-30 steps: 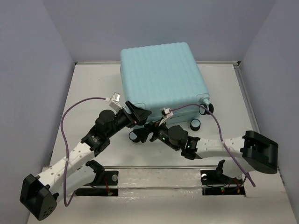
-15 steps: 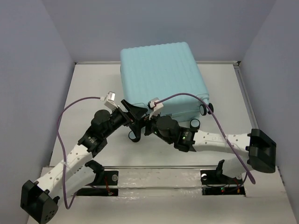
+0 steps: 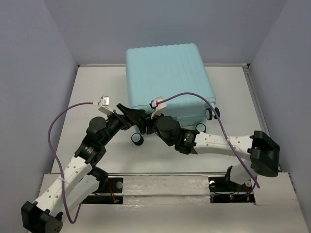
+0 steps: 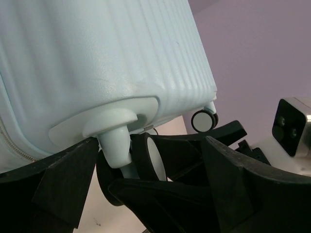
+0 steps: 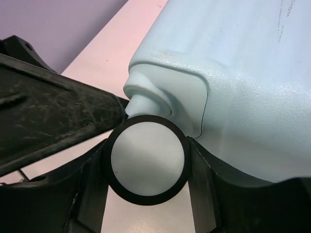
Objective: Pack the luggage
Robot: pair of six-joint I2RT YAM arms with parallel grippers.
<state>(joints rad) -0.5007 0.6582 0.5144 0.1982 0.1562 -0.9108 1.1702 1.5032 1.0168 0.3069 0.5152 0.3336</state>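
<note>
From above, the luggage [image 3: 167, 80] has its near-left corner and one wheel [image 5: 148, 160] hidden where the left end effector [image 3: 140, 120] and right end effector [image 3: 147, 127] overlap. Both wrist views crop the luggage at their edges. Whether the right fingers [image 5: 92, 194] press the wheel cannot be told.

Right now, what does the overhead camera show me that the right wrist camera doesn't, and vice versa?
Only overhead: the whole suitcase lying closed on the table, both arms reaching to its near-left corner, left gripper and right gripper nose to nose, and the other wheels further right.

Only right wrist: one wheel close up, with a white hub and black tyre, hugged on both sides by that gripper's fingers.

Both: the pale blue ribbed shell and the left gripper alongside.
</note>
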